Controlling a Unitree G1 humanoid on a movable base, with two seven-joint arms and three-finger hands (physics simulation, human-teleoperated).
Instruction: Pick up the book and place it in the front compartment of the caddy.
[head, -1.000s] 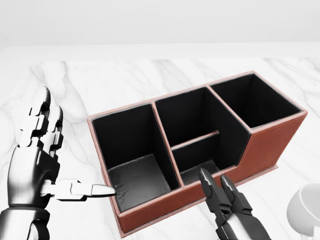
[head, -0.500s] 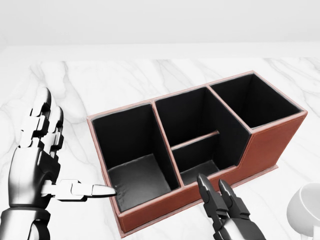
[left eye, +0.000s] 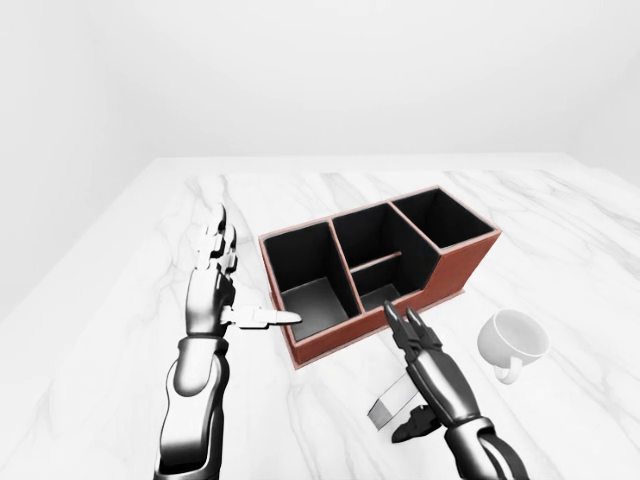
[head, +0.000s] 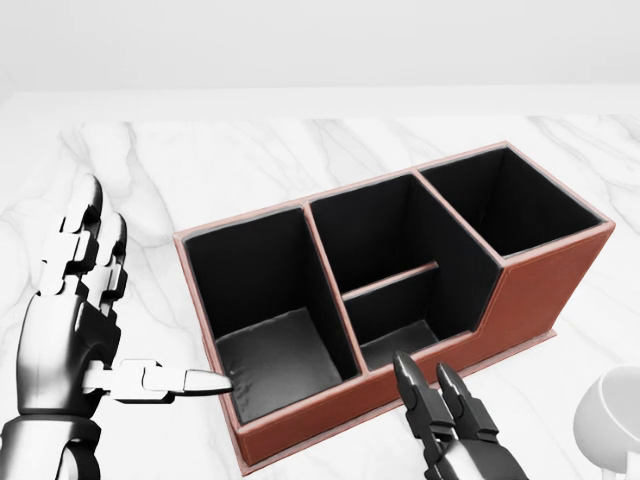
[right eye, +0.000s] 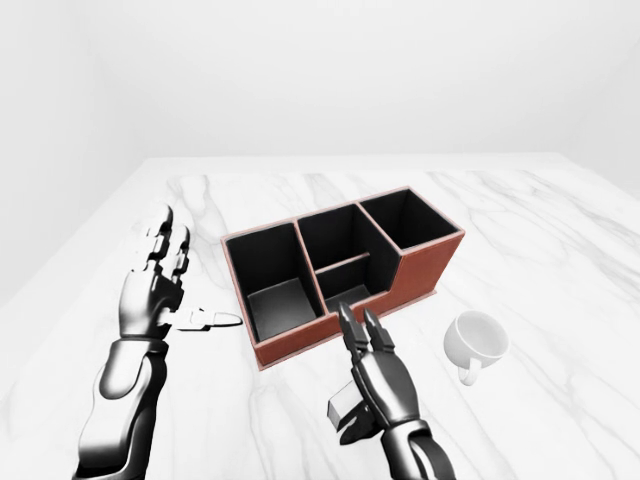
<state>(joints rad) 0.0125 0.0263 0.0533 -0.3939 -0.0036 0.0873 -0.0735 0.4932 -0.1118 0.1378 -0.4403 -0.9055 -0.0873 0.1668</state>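
Left hand (head: 72, 325) released, held upright just left of the caddy (head: 530, 290), two fingers pointing up, thumb stretched sideways toward the caddy's nearest end compartment. Thumb tip at the rim of that compartment; touching or just short of it, cannot tell.

Right hand (left eye: 437, 378) also released, fingers straight and close together, tips aimed at the caddy's low red wall and stopping just short of it. Thumb sticking out to the left under the palm.

Book (left eye: 388, 408) small and grey, just left of the right palm and beside that thumb, low in the left-eye view. Lying on the bench (left eye: 120, 330) or pinned against the palm: cannot tell. Fingers not wrapped round it. Well outside every compartment of the caddy.

Caddy set askew on the white marble bench, between the two hands and beyond the right fingertips. Black lining, all visible compartments bare inside. Middle section split by a low divider.

White mug (left eye: 515, 340) to the right of the right hand, standing upright, handle toward the bottom of the view, apart from the caddy.
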